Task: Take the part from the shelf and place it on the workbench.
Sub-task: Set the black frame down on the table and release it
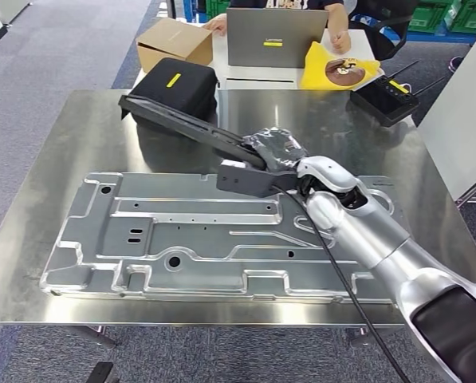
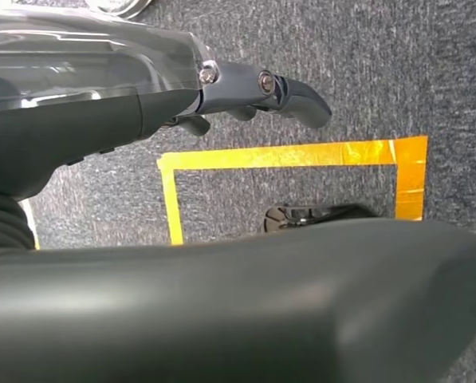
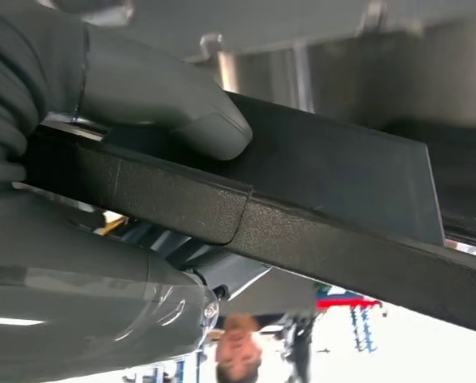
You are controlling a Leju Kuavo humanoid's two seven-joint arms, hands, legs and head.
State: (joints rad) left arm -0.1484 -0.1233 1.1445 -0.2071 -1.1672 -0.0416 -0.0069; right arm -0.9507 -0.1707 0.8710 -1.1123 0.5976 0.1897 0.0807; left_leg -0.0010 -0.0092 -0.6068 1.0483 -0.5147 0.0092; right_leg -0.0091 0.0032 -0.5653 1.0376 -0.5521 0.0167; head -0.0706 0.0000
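Note:
The part is a long black textured bar (image 1: pixel 181 124) running aslant from beside the black case to the middle of the steel workbench (image 1: pixel 60 159). My right hand (image 1: pixel 280 152) grips its near end over the back edge of the stamped panel. In the right wrist view the thumb (image 3: pixel 163 96) presses on the bar (image 3: pixel 332 183), with the other fingers underneath. Whether the bar's far end rests on the bench I cannot tell. My left hand (image 2: pixel 103 120) hangs over the carpet, fingers (image 2: pixel 289 92) stretched out and holding nothing.
A large silver stamped panel (image 1: pixel 181 239) covers most of the bench front. Behind it stand a black case (image 1: pixel 175 84), a cardboard box (image 1: pixel 172 40), a laptop (image 1: pixel 274 36) with a person at it, a yellow bag (image 1: pixel 337 72) and a controller (image 1: pixel 386 97). Yellow floor tape (image 2: pixel 283 154) marks a square.

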